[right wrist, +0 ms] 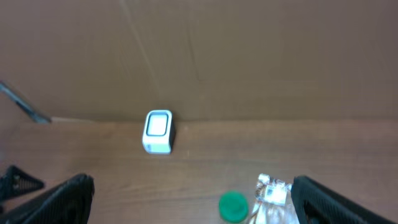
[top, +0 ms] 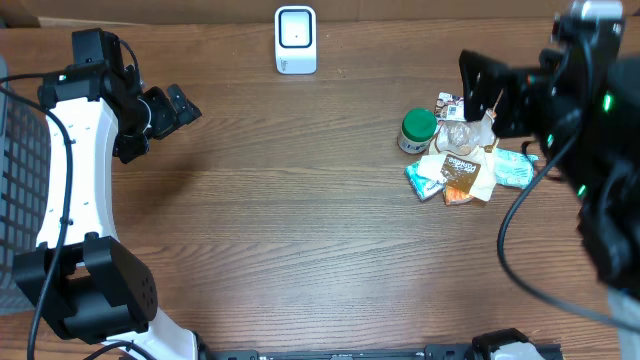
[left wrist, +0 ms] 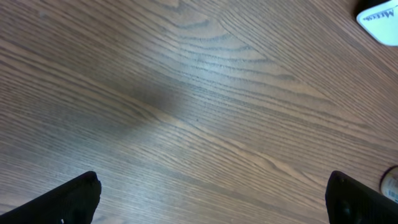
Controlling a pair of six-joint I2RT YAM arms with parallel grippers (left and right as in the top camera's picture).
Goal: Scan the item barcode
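My left tool point(left wrist: 211, 198) spread apart over the bench point(top: 300, 230) at the left, my right tool point(right wrist: 193, 194) spread apart above the packets point(top: 462, 170) and green-lidded jar point(top: 418, 128) at the right, white scanner point(top: 296, 40) at the far edge

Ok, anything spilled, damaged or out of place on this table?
Nothing damaged or spilled. The packets lie in a loose overlapping heap beside the jar, not laid out; the scanner stands upright.

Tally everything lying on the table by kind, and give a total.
Scanner: 1
Jar, green lid: 1
Packets: at least 5, overlapping in a pile and partly hidden
Total: at least 7
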